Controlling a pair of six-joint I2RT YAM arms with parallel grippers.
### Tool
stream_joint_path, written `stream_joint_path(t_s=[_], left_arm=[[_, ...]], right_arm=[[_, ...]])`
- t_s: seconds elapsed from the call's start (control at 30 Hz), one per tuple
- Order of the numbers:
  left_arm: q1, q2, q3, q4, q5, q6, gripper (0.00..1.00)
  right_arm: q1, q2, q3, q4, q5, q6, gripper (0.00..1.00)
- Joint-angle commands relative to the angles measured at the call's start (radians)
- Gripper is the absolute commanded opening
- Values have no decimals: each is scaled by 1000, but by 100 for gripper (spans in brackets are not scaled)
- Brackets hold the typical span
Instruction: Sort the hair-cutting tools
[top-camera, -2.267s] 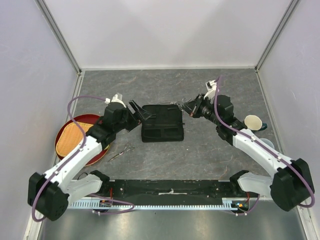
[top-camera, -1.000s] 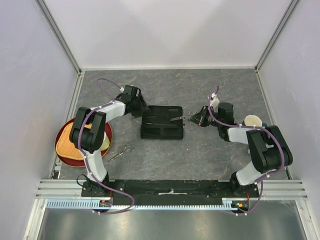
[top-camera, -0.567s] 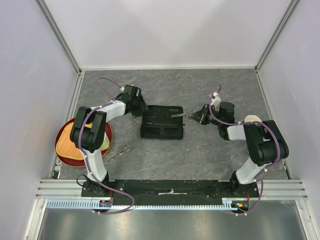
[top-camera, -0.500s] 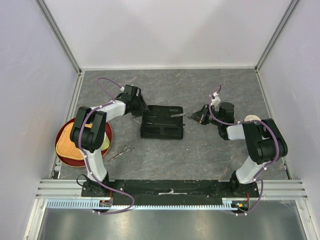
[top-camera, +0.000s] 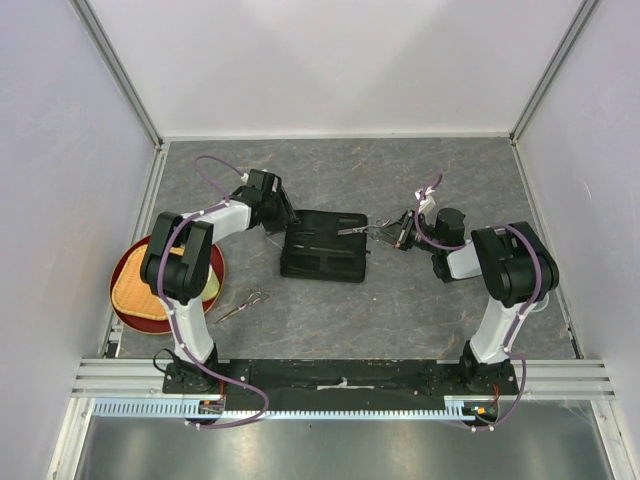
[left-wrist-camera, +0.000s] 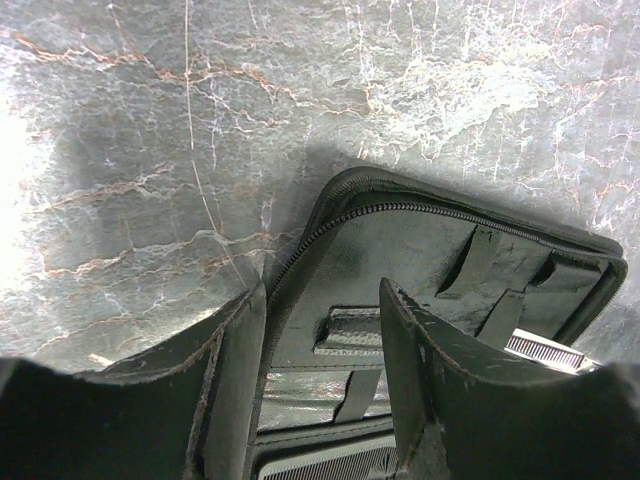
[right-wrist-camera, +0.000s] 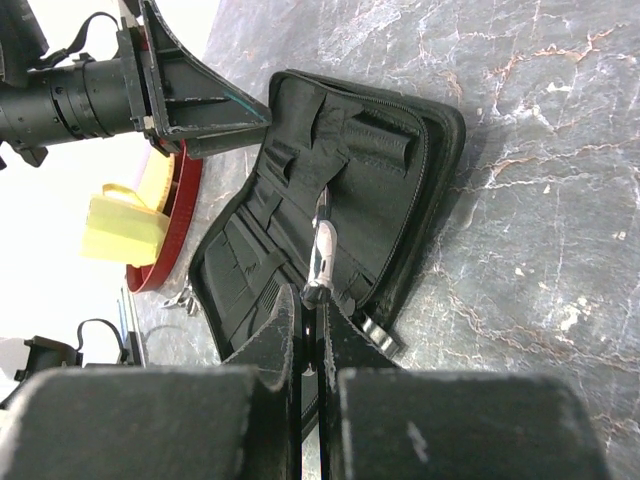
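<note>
The right gripper (right-wrist-camera: 312, 300) is clenched on silver scissors (right-wrist-camera: 318, 255), tips over the open black case (top-camera: 322, 262) mid-table. The left gripper (left-wrist-camera: 322, 295) is released, jaws astride the case's far-left corner, seemingly not pinching it. The second scissors (top-camera: 243, 304) lie near-left, beside the red tray (top-camera: 125, 308).

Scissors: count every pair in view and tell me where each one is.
2. The loose scissors lie on the table beside the red tray; the held scissors are in the right gripper over the black case. More may hide inside it.

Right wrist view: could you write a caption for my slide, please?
Right gripper holds silver scissors pointing into the open black case.
</note>
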Motion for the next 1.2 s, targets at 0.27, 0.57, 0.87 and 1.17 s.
stream_joint_path(t_s=[0.27, 0.57, 0.87, 1.17], left_arm=[[-5, 50, -14, -20, 45, 26, 56], [-5, 44, -23, -20, 40, 20, 56], [-5, 36, -25, -26, 40, 20, 56], [-5, 32, -26, -32, 37, 19, 56]], right_arm=[[9, 80, 11, 175, -66, 90, 2], [11, 43, 12, -74, 26, 64, 52], [12, -132, 104, -631, 235, -178, 78], [12, -222, 215, -977, 401, -241, 77]])
